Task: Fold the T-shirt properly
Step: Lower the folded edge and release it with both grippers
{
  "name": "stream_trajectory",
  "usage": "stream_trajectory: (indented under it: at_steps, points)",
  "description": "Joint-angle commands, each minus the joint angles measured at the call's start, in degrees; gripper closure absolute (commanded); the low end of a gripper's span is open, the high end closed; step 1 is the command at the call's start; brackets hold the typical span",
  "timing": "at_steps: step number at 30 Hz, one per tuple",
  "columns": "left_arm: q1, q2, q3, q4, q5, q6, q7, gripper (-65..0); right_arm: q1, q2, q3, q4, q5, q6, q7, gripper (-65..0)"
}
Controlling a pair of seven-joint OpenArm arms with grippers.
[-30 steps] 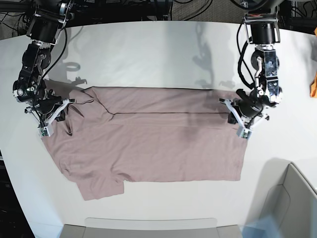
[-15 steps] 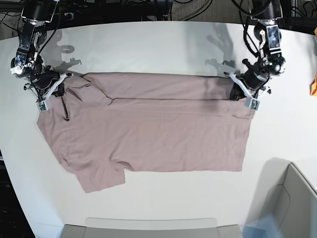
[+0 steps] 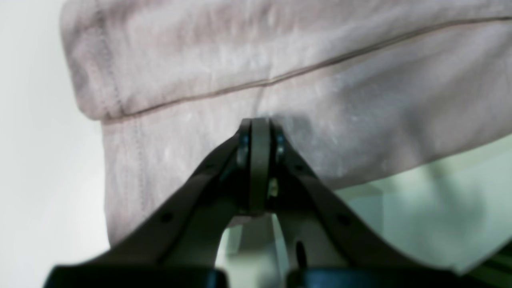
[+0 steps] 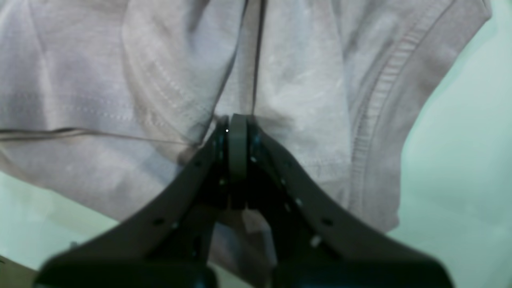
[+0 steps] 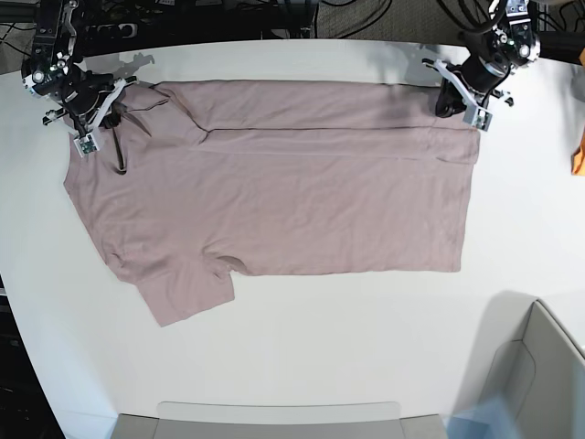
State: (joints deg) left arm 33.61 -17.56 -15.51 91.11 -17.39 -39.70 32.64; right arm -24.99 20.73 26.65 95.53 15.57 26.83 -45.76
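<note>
A plain mauve-pink cotton T-shirt is spread on the white tabletop; its far edge is pinched by the left gripper and right gripper, jaws pressed together. Dark cables are seen behind

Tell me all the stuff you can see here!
T-shirt: one, dusty pink, spread flat across the middle of the table, its far edge folded over.
Table: one, white, under everything.
Orange cloth: one, only a sliver showing at the base view's right edge.
Grey bin: one, at the near right corner.
Grey tray edge: one, along the near side.
Cables: several, black, behind the table.
Left claw: one, black and white, shut on the shirt's far corner.
Right claw: one, black and white, shut on the shirt by the collar.
</note>
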Motion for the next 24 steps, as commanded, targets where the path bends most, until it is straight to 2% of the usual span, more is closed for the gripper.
stream_trajectory:
  at_steps: [1,6,11,17,19,22,24]
  points:
    - [4.3,0.4,0.6,-1.3,8.4,-0.3,13.6,0.0,-1.1,0.9,-0.1,-0.1,1.0,0.6,-2.8,0.0]
    - [8.2,0.5,0.0,0.5,8.4,-0.3,13.1,0.0,-1.8,2.1,-1.6,-0.2,4.5,0.6,-2.6,0.0]
    - [7.5,1.7,-3.0,2.6,8.3,-0.3,13.1,0.0,-1.0,2.0,-2.7,-0.2,4.6,0.6,-2.6,0.0]
    - [3.8,3.1,-8.1,11.6,8.4,-0.3,14.1,0.0,0.4,2.1,-2.3,1.6,4.7,0.5,-2.6,0.0]
    - [3.7,3.3,-9.2,14.3,8.4,-0.3,14.1,0.0,0.2,1.6,-0.1,3.8,4.7,0.5,-3.0,0.0]
    - [3.5,3.2,-9.6,17.7,8.4,-0.3,14.1,0.0,0.1,-0.9,4.1,8.4,4.4,0.5,-3.6,0.0]
    - [3.0,3.1,-9.6,19.4,8.4,-0.3,14.1,0.0,0.0,-2.1,7.8,12.2,4.6,0.5,-6.8,0.0]
